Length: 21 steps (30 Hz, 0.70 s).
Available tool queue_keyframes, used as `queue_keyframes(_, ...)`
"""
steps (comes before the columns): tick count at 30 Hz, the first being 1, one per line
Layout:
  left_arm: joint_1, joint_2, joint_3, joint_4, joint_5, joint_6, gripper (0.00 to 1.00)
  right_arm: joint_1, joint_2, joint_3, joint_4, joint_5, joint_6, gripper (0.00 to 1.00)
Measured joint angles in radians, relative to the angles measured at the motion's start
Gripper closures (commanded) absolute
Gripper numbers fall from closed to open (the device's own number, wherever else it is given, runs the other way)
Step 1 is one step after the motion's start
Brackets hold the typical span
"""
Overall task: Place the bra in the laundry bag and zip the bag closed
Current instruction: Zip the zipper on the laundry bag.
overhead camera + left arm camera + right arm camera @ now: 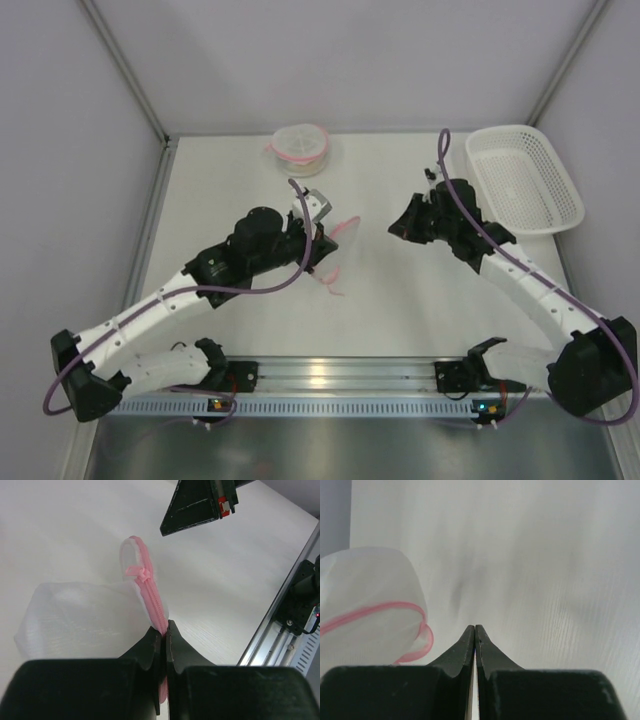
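While the left tool (165, 626) is clenching the pink zipper (150, 592) of the laundry bag (75, 615), the right tool (475, 628) is hovering beside the bag, closed and empty. The bra, probably the round bundle (300, 148) beyond the bag, is waiting outside, so loading and zipping are both pending.

Basket (524, 178): white plastic, rectangular with rounded corners and lattice sides. It stood upright at the far right corner of the table.
Table (420, 310): white top with a faint wood grain.
Walls (330, 60): pale grey panels on three sides, joined by metal corner posts (122, 65).
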Motion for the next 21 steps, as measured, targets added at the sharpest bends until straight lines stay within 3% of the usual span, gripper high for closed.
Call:
queue_keyframes(4, 0.006, -0.007, -0.019, 0.01, 0.065, 0.02, 1.0, 0.0, -0.001, -0.008, 0.012, -0.034, 0.0, 1.0)
queue_keyframes(7, 0.006, 0.025, -0.042, 0.01, 0.113, 0.035, 1.0, 0.0, -0.021, -0.008, 0.025, -0.051, 0.0, 0.91)
queue_keyframes(12, 0.006, 0.124, -0.049, 0.029, 0.158, 0.053, 1.0, 0.0, -0.085, -0.007, 0.026, -0.031, -0.003, 0.9)
queue_keyframes(15, 0.009, 0.183, -0.02, 0.065, 0.158, 0.016, 1.0, -0.001, -0.112, -0.004, -0.001, 0.032, -0.001, 0.82)
queue_keyframes(17, 0.019, 0.229, 0.029, 0.105, 0.159, -0.055, 1.0, -0.006, -0.129, 0.002, -0.043, 0.08, 0.001, 0.64)
queue_keyframes(21, 0.041, 0.246, 0.045, 0.273, 0.154, -0.251, 1.0, -0.025, -0.168, 0.016, -0.105, 0.157, -0.009, 0.5)
